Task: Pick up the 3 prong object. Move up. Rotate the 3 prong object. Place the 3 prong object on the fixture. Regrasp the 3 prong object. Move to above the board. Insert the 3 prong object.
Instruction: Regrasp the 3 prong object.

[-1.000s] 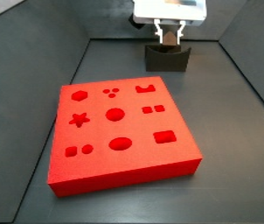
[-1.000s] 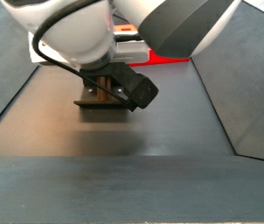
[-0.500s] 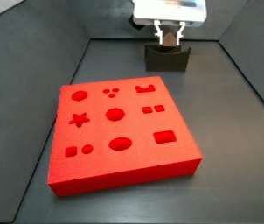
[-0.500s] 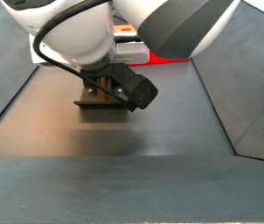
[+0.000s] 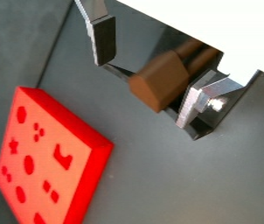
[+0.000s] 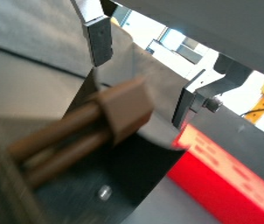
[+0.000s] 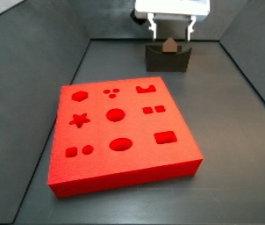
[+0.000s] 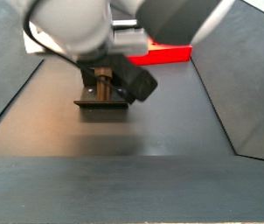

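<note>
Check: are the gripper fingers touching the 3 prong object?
Apart. In a wrist view, the gripper fingers stand clear of the 3 prong object on both sides.

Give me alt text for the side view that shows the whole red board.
The gripper hangs open over the fixture, straddling the 3 prong object that sits on the fixture's top. The red board lies nearer the camera, its cutouts unfilled.

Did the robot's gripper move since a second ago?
Yes. In a side view the gripper has lifted above the small dark notched fixture, jaws open, leaving the tiny brown 3 prong object there.
</note>
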Controlling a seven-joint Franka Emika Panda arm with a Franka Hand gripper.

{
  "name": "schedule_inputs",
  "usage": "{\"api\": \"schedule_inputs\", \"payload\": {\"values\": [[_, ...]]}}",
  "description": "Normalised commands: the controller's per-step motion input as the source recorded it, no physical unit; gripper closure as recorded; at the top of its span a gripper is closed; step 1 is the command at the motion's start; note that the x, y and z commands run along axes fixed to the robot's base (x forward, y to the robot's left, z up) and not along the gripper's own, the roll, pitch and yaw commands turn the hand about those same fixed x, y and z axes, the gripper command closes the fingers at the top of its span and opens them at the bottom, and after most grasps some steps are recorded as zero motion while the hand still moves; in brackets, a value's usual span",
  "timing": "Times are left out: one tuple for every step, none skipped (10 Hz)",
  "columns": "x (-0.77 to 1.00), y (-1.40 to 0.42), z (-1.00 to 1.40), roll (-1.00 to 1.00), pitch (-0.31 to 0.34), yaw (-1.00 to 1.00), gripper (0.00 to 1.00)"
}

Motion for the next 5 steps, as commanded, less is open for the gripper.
{"api": "schedule_inputs", "payload": {"values": [[-0.03, 0.01, 1.00, 0.04, 0.041, 0.00, 0.00], [-0.04, 0.01, 1.00, 0.04, 0.045, 0.00, 0.00], [-0.04, 0.01, 0.84, 0.03, 0.045, -0.01, 0.00], [-0.04, 0.01, 0.64, 0.03, 0.044, -0.01, 0.00], [-0.03, 0.01, 0.45, 0.03, 0.044, -0.02, 0.00]]}}
